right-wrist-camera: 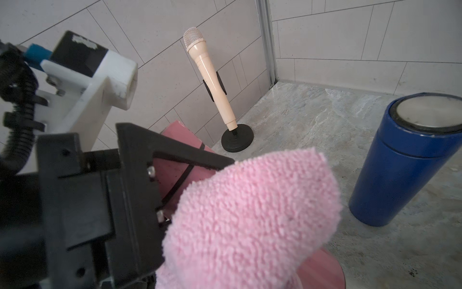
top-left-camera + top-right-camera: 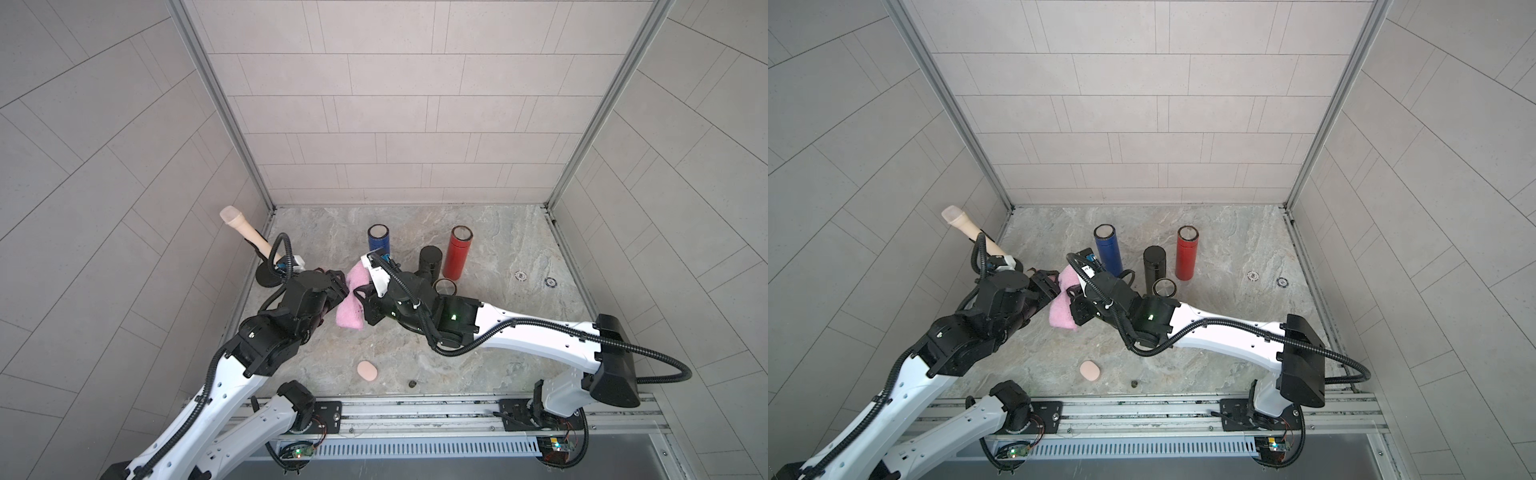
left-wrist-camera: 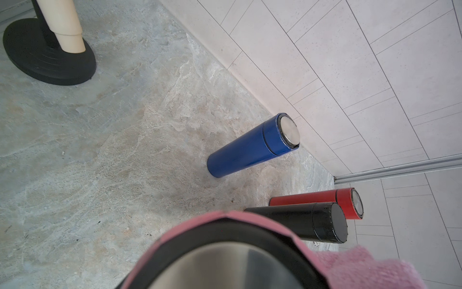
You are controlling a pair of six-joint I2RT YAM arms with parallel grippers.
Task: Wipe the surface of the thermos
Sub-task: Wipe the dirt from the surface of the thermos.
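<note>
A pink thermos with a black ring and steel end fills the near edge of the left wrist view. My left gripper is shut on its body; its black fingers clamp the pink thermos in the right wrist view. A fluffy pink cloth is draped over the thermos and hides most of it in both top views. My right gripper is shut on the cloth, which covers its jaws and presses against the thermos.
A blue thermos, a black one and a red one stand behind the grippers. A beige microphone leans on a black round base at the left wall. A peach oval pad lies near the front rail.
</note>
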